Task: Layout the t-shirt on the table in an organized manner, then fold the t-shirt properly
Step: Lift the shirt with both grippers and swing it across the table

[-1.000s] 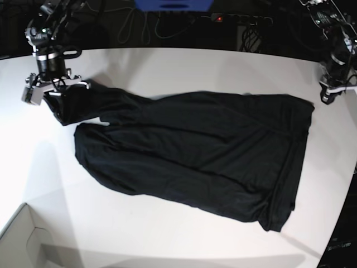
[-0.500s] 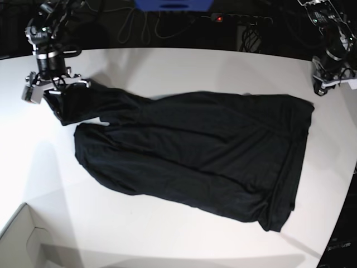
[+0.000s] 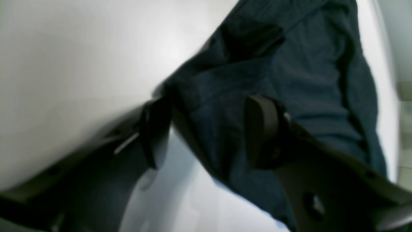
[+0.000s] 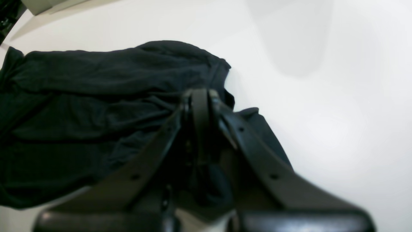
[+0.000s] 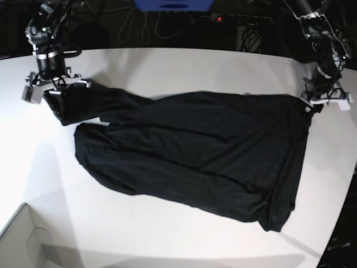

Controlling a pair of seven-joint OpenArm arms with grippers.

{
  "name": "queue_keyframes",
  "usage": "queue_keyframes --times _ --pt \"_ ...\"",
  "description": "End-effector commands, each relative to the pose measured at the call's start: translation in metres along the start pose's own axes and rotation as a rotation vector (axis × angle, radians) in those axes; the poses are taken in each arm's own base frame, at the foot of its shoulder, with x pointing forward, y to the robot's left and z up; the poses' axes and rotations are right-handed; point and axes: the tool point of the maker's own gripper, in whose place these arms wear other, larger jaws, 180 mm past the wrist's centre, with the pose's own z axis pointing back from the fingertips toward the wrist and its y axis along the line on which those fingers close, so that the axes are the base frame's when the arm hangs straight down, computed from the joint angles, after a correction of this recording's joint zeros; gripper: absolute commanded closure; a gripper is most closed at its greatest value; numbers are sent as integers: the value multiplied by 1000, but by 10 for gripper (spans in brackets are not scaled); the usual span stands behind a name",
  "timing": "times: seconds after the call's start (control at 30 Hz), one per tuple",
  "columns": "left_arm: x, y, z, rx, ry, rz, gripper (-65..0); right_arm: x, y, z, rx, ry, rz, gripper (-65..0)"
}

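The black t-shirt lies spread, with wrinkles, across the white table. My right gripper at the table's far left is shut on a sleeve end; in the right wrist view its fingers are pressed together on the t-shirt. My left gripper is at the shirt's far right corner. In the left wrist view it is open, with the t-shirt's edge lying between the two fingers over the table.
A white box corner sits at the front left. Cables and a power strip lie beyond the far edge. The table's curved edge runs close to the shirt on the right.
My left gripper has moved down and inward from the table's right edge to the shirt's far right corner. My right gripper stays shut on the sleeve, barely shifted.
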Motion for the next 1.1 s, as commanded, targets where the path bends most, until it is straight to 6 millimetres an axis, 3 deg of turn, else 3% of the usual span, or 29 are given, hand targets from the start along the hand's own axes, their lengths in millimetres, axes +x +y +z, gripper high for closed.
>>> queue_keyframes --times 0.0,0.1,0.23,0.3,0.47,0.73,0.83,1.07 --pt "10 -2 -1 -5 -23 -10 -356 16 1 1 9 -61 2 0" --pt "4 7 -3 16 -3 1 -311 16 -1 1 3 -61 2 0" --pt "4 13 -4 26 1 12 -101 19 -3 0 5 -63 15 0" --pt "15 12 -4 24 -28 28 0 20 -4 -1 5 -67 18 0" --pt "41 -3 -2 -11 -95 31 0 32 -7 -1 9 -88 54 0" --pt "97 -60 18 -178 -239 15 -1 90 5 -5 33 -231 131 0" --pt "117 -75 24 -216 -282 -3 -1 115 1 -6 14 -293 157 0" --pt "144 -101 22 -268 -340 -5 -1 145 -27 -21 -71 -269 192 0"
